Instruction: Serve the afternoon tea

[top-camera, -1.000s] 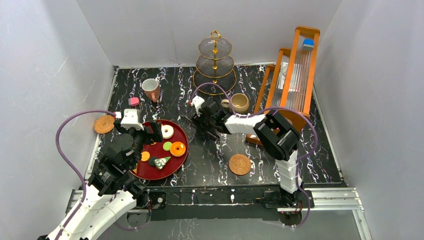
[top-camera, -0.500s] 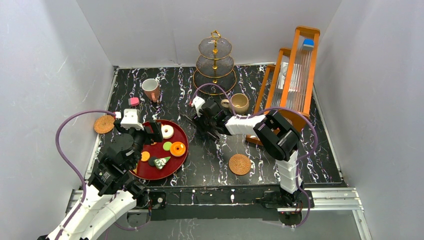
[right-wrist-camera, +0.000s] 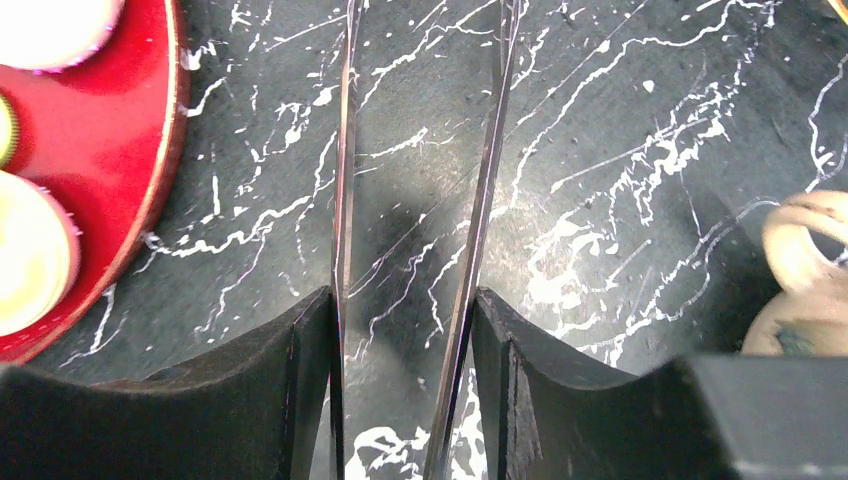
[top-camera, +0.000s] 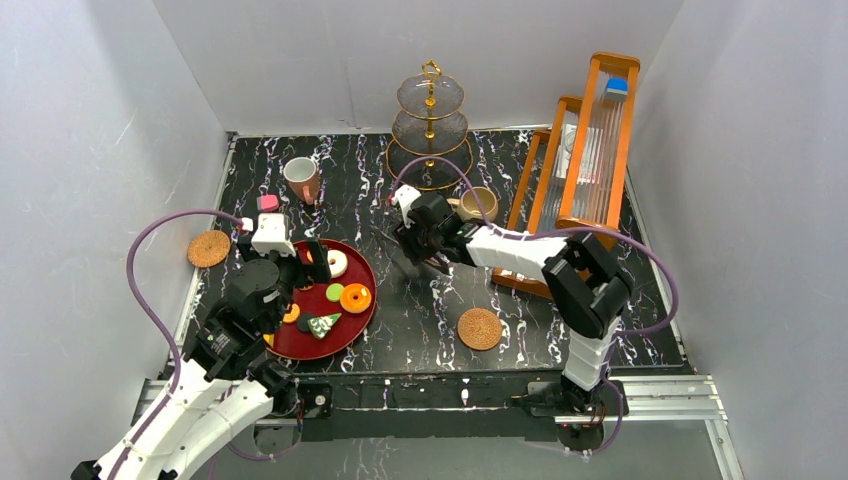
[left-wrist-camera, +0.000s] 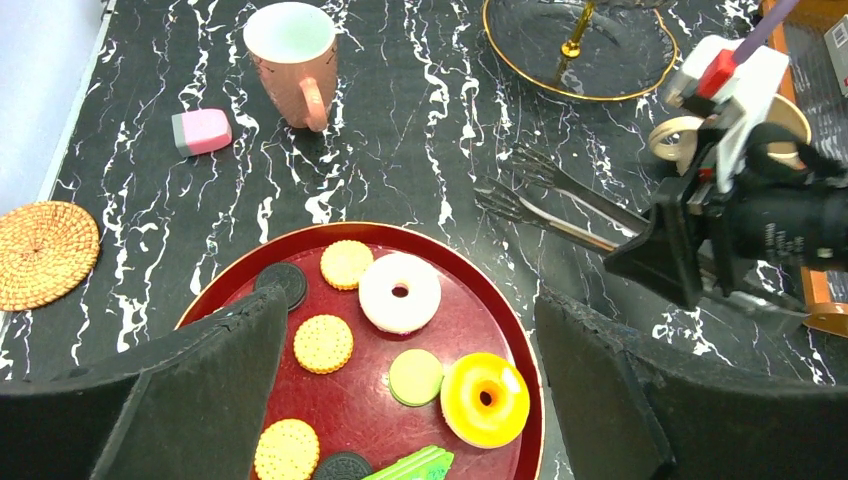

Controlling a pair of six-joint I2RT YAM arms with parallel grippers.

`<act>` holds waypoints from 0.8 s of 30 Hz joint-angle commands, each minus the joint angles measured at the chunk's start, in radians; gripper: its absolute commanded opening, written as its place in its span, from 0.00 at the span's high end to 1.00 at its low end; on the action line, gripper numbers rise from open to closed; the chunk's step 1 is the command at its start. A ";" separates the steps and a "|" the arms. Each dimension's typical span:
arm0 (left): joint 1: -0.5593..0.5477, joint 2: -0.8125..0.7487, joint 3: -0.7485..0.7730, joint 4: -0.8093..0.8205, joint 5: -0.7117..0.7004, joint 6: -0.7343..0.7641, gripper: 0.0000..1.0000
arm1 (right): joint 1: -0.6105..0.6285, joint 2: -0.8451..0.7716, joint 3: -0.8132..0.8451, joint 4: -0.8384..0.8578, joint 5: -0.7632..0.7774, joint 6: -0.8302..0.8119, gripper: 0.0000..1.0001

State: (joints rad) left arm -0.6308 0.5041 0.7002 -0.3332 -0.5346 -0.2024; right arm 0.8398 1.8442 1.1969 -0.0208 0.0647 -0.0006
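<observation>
Right tool (right-wrist-camera: 400, 300) is low over the desk (top-camera: 420, 310), mid-scene, and it's clamped on the tongs (left-wrist-camera: 560, 190). Each thin arm sits flat against the inside of a finger. The tong tips point left, near the far right rim of the red tray (left-wrist-camera: 470, 320) but apart from it. Whether the tongs are off the desk, I can't tell.

Left tool (left-wrist-camera: 410, 298) hovers above the tray, fingers spread wide, nothing between them.

On the tray: white donut (left-wrist-camera: 400, 292) at the far side, orange donut (left-wrist-camera: 485, 398) nearer and to the right, a green disc (left-wrist-camera: 415, 377) between them. Tan cookies (left-wrist-camera: 323, 343) and dark cookies (left-wrist-camera: 281, 282) sit to the left, and a green cake slice (left-wrist-camera: 410, 465) lies at the near edge.

Pink mug (left-wrist-camera: 292, 60) stands upright at the far left of the desk, with a pink cake piece (left-wrist-camera: 202, 131) just left of it. Beige mug (top-camera: 478, 205) is just right of the right tool, in front of the gold three-tier stand (top-camera: 430, 130).

One coaster (left-wrist-camera: 40, 255) lies by the left edge. A second coaster (top-camera: 479, 328) lies near, right of the tray. A wooden rack (top-camera: 590, 150) leans at the far right.
</observation>
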 commanded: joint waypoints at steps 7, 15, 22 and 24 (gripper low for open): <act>-0.004 0.000 0.015 0.004 -0.010 -0.008 0.10 | -0.001 -0.106 0.116 -0.206 -0.042 0.087 0.42; -0.004 -0.017 0.015 0.009 -0.004 0.003 0.10 | 0.006 -0.163 0.147 -0.266 -0.131 0.097 0.45; -0.004 -0.049 0.010 0.013 -0.027 0.012 0.10 | 0.035 -0.219 0.168 -0.299 -0.150 0.105 0.45; -0.004 -0.056 0.008 0.015 -0.032 0.012 0.09 | 0.045 -0.234 0.169 -0.307 -0.160 0.104 0.45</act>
State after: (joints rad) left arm -0.6308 0.4664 0.7002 -0.3382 -0.5362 -0.2005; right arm 0.8623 1.6787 1.3075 -0.3218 -0.0597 0.0906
